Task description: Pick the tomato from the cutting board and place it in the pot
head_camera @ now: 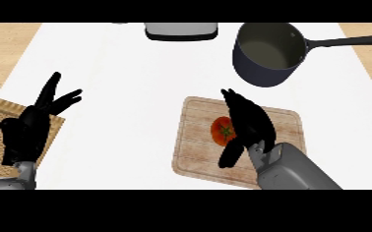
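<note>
1. Reaching over the cutting board [203, 152] with the right hand [248, 120], palm poised just beside the tomato [222, 131] and partly covering its right side.
2. Fingers [236, 103] of that hand stretched long and straight toward the far edge of the board, thumb [231, 155] hanging down near the tomato's lower side; spread fairly wide, not curled round anything, so no grasp made yet.
3. Tomato lying on the board's middle, red with a green stem spot, apparently resting on the wood; cannot tell whether the palm touches it.
4. Pot [267, 59] standing well apart from the board, up toward the far right of the white table [123, 73], dark walls, long handle pointing right, nothing visible inside.
5. Left hand [33, 125] resting at the view's left edge, fingers up and relaxed, holding nothing, above a woven mat [55, 128].
6. Grey container [180, 30] sitting at the table's far edge, playing no part.
7. Judging progress: early stage, approach nearly finished and nothing more. Left to do: closing round the tomato, lifting it off the board, carrying it up and right to the pot, lowering and releasing it inside.
</note>
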### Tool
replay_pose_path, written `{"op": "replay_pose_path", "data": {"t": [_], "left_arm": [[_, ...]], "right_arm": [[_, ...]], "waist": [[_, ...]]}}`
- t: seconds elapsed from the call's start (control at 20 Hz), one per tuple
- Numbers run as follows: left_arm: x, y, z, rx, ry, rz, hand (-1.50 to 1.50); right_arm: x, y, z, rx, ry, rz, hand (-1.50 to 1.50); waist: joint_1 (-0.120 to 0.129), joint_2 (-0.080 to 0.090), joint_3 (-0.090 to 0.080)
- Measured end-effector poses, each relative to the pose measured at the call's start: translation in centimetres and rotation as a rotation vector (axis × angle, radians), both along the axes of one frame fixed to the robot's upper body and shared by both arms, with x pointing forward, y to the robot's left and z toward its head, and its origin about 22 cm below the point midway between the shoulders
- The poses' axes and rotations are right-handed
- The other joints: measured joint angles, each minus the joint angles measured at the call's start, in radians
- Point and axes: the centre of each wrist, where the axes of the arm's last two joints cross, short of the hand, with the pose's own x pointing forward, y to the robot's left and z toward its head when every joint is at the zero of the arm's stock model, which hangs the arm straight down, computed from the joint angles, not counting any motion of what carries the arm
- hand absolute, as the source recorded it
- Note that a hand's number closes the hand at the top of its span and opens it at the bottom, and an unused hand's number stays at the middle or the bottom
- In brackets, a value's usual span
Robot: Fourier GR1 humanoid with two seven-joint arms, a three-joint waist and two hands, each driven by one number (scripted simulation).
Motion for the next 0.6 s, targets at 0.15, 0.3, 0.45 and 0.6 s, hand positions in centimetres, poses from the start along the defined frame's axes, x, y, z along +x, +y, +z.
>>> {"op": "replay_pose_path", "data": {"t": [0.15, 0.3, 0.45, 0.6], "left_arm": [[0.1, 0.4, 0.1, 0.001, -0.002, 0.000, 0.00], [0.1, 0.4, -0.2, 0.005, 0.008, 0.006, 0.00], [0.1, 0.8, -0.5, 0.008, 0.018, 0.010, 0.00], [-0.3, 1.0, -1.1, 0.010, 0.035, 0.025, 0.00]], "right_arm": [[0.2, 0.6, -0.9, -0.014, 0.015, -0.002, -1.50], [0.5, 0.8, -1.5, -0.028, 0.028, -0.007, -1.50], [0.7, 1.0, -2.3, -0.047, 0.041, -0.017, -1.50], [1.2, 0.8, -2.8, -0.052, 0.047, -0.030, -1.50]], "waist": [[-0.002, 0.000, 0.000], [-0.003, 0.000, -0.001], [-0.004, 0.001, -0.003], [-0.002, 0.002, -0.005]]}}
